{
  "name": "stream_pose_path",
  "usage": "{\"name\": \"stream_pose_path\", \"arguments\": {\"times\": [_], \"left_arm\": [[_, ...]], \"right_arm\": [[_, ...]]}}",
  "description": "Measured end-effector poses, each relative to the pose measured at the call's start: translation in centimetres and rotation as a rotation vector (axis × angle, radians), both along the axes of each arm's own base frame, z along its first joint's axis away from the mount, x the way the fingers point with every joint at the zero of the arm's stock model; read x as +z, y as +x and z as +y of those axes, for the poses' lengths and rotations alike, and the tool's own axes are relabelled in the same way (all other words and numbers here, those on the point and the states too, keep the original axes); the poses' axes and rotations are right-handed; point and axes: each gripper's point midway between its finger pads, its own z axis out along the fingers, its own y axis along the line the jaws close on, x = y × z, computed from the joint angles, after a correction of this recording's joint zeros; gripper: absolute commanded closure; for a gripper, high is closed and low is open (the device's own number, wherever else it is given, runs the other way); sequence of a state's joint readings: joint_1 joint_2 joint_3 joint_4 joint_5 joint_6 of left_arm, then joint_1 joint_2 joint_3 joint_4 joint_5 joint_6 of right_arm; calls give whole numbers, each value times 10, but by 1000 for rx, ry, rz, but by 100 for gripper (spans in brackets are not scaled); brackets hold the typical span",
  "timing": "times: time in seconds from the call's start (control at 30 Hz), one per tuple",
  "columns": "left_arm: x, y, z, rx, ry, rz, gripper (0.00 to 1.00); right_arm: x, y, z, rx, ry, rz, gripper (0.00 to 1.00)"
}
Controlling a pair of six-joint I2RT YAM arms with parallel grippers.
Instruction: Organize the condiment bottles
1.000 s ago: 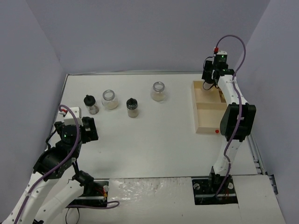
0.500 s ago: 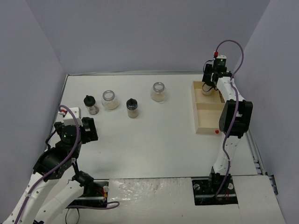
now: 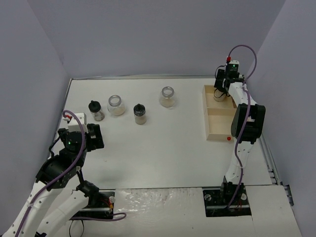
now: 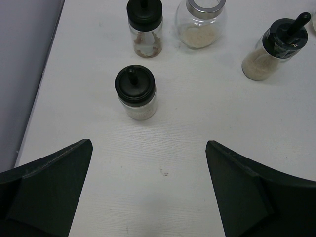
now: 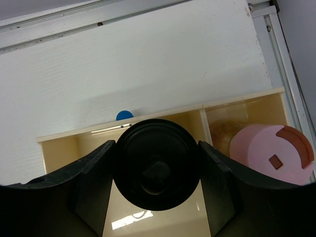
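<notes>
**Right wrist view: black-capped jar held over a tray compartment**

Right gripper (image 5: 157, 150) is closed on a black-capped jar (image 5: 158, 180), one finger pressed against each side of the cap. Directly beneath it is a compartment of the pale wooden tray (image 5: 69, 136). To the gripper's right, past a thin divider (image 5: 203, 123), a pink-capped jar (image 5: 269, 153) stands in the neighbouring compartment. Whether the base of the jar in the gripper touches the tray floor cannot be told.

This looks like the placing step. The next move probably calls for lowering straight down until the jar rests, then opening only a little. The divider sits just beside the right finger and the tray's far wall is just ahead. Room looks freer to the gripper's left, where the compartment runs on.

Left gripper (image 4: 149, 144) is wide open and holds nothing, high over the white tabletop (image 4: 163, 197). Ahead of it and slightly left stands a second black-capped jar (image 4: 136, 91), apart from both fingers. Farther ahead are a third black-capped jar (image 4: 144, 27) and a silver-rimmed jar (image 4: 201, 24). A fourth black-capped jar (image 4: 274, 49) stands ahead to the right. Bare tabletop surrounds the second jar, so a straight approach looks open. The tabletop's edge meets a grey wall (image 4: 24, 49) off to the gripper's left.
</notes>
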State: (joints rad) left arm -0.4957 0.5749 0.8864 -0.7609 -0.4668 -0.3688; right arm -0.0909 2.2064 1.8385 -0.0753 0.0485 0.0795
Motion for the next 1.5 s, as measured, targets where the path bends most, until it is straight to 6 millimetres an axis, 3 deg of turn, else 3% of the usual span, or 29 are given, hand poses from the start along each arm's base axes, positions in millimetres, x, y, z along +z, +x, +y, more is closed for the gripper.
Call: {"name": "stream_pose_path", "arguments": {"times": [0.2,0.3,0.43,0.6,0.87,0.97,1.07,1.17,1.23,1.3,1.4,1.5], "left_arm": [[0,0,0,-2,-1,1,3],[0,0,0,-1,-2,1,3],[0,0,0,1,-2,2,3],[-1,0,0,1,-2,3,3],[-2,1,-1,-4,-4,10,3],[-2,1,-1,-2,-5,9,3],[-1,1,0,0,-6,8,3],[-1,1,1,5,-6,8,3],[-1,1,2,8,-7,8,3],[-1,1,2,10,-8,6,3],[-1,1,3,12,-9,3,3],[0,0,3,12,-10,2,3]], "right_arm": [[1,-1,-10,-24,-9,-3,98],[1,-1,-13,-31,-8,-4,83],[1,-1,-15,-35,-6,-5,43],[1,0,-14,-32,0,-11,13],[14,0,-10,-4,24,-43,0],[41,-7,-3,21,35,-79,0],[84,-26,10,56,42,-135,0],[143,-50,38,126,47,-225,0],[181,-69,73,209,50,-292,0],[209,-91,122,332,59,-343,0],[224,-129,209,562,79,-376,0],[202,-169,285,781,86,-326,0]]}}
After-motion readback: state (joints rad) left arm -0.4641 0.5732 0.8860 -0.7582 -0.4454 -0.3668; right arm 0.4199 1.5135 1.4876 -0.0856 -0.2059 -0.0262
